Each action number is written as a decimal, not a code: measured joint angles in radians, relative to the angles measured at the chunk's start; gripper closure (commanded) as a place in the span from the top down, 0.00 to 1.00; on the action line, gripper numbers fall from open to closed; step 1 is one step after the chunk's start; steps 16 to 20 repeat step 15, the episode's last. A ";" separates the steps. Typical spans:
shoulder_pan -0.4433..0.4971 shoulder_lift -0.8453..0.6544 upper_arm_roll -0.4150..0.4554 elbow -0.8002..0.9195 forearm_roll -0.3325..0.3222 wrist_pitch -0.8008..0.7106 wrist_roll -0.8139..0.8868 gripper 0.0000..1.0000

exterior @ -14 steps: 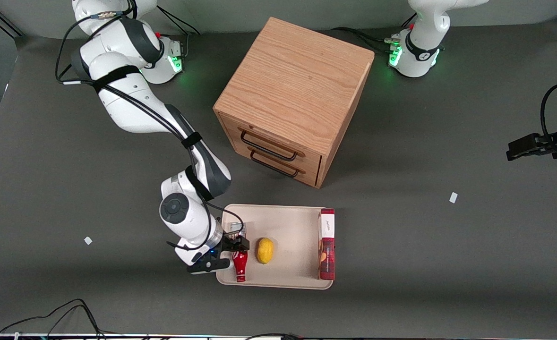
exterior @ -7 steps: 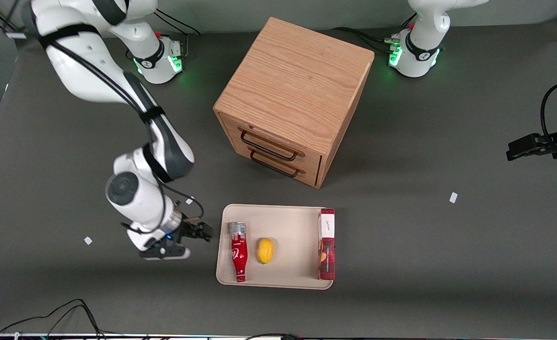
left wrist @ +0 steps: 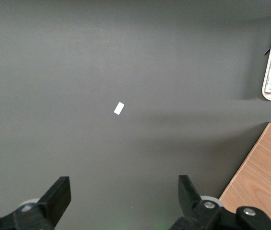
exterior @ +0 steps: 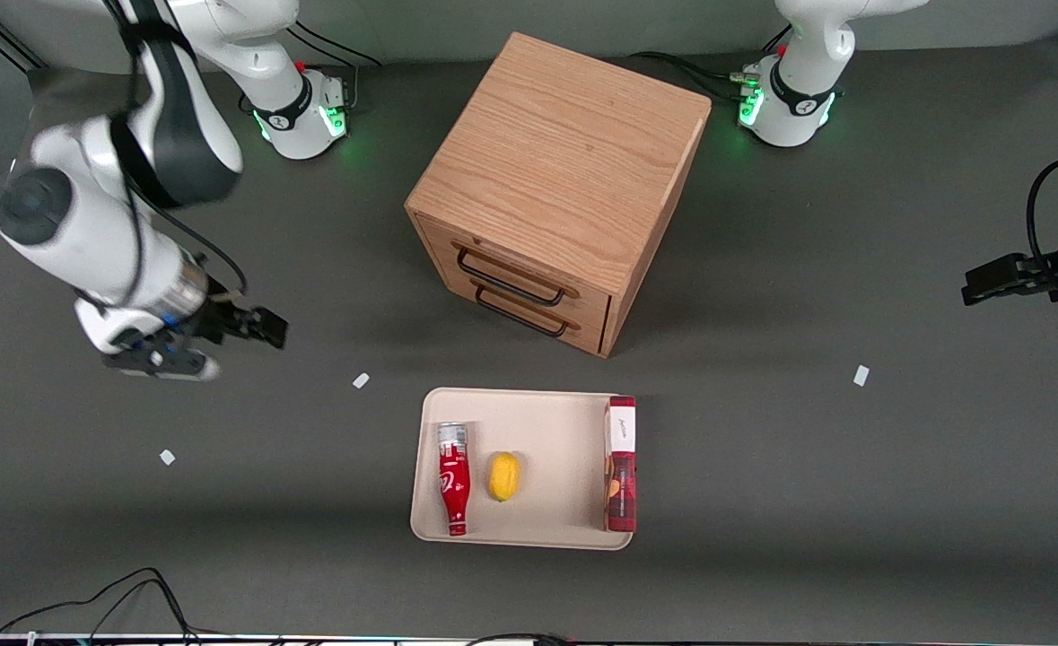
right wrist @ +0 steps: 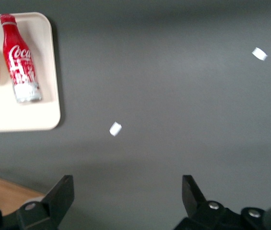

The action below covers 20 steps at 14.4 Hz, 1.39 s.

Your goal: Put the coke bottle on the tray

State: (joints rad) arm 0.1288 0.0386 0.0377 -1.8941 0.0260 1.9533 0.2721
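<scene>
The coke bottle (exterior: 453, 480) lies on its side in the tray (exterior: 546, 413), beside a lemon (exterior: 503, 475). The gripper (exterior: 264, 328) hangs wide open and empty, well apart. Round-bodied, the bottle might roll if nudged.

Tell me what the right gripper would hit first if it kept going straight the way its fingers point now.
Probably only the bare table: the open gripper points down at it, with the coke bottle and tray off to the side.
</scene>
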 measured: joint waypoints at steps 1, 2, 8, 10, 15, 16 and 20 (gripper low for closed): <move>0.000 -0.053 -0.037 -0.026 0.033 -0.028 -0.060 1.00; -0.001 -0.097 -0.079 -0.045 0.062 -0.056 -0.115 1.00; 0.001 -0.209 -0.161 -0.033 0.047 -0.219 -0.179 1.00; 0.005 -0.209 -0.160 0.003 0.029 -0.262 -0.157 1.00; 0.023 -0.206 -0.146 0.049 0.010 -0.288 -0.073 1.00; 0.023 -0.206 -0.146 0.049 0.010 -0.288 -0.073 1.00; 0.023 -0.206 -0.146 0.049 0.010 -0.288 -0.073 1.00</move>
